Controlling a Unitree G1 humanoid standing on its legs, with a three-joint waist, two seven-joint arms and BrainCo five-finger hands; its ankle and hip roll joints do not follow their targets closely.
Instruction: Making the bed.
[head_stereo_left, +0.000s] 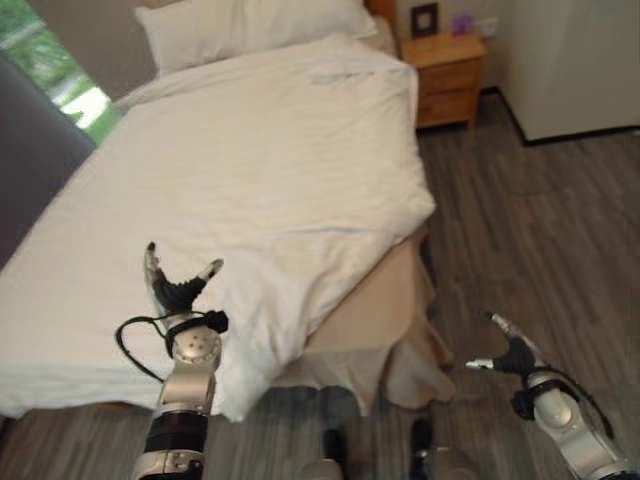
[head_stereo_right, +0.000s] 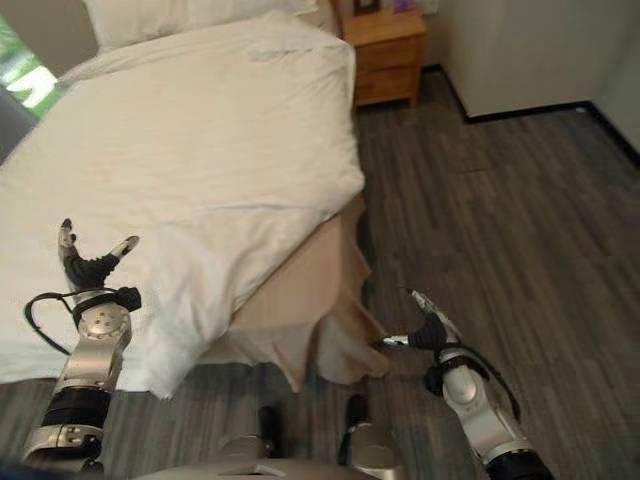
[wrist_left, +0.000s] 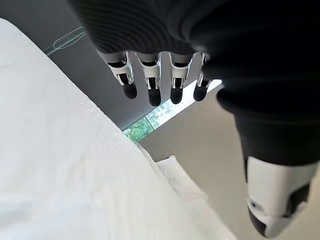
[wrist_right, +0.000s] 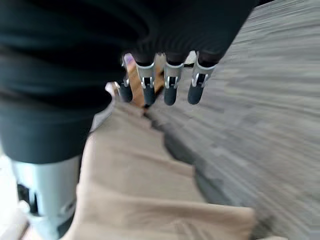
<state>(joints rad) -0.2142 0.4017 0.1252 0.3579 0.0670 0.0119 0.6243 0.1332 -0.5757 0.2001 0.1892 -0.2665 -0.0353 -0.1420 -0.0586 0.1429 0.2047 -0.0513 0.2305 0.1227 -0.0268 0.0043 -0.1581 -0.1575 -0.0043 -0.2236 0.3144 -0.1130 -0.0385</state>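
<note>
Two hands show before a bed (head_stereo_left: 395, 300) covered by a white, lightly creased duvet (head_stereo_left: 250, 170); the left hand (head_stereo_left: 176, 288) is raised over the near corner of the duvet, its silver dark-tipped fingers (wrist_left: 151, 82) and thumb spread apart and gripping nothing, the cloth lying below them without clear contact; the right hand (head_stereo_left: 511, 354) hangs over the grey wood-plank floor (head_stereo_left: 540, 230) just off the bed's near corner, its fingers (wrist_right: 170, 82) likewise straight and parted, empty; the duvet lies spread over most of the mattress, but at the near right corner its edge is drawn back and bunched in folds, leaving a beige fitted sheet and bed skirt (head_stereo_left: 385, 330) bare there, the skirt falling in loose folds to the floor; a plump white pillow (head_stereo_left: 255, 28) rests at the head of the bed, touching the duvet's far edge; a small light-wood bedside cabinet (head_stereo_left: 448, 78) stands just beside the head end, against the far wall.
</note>
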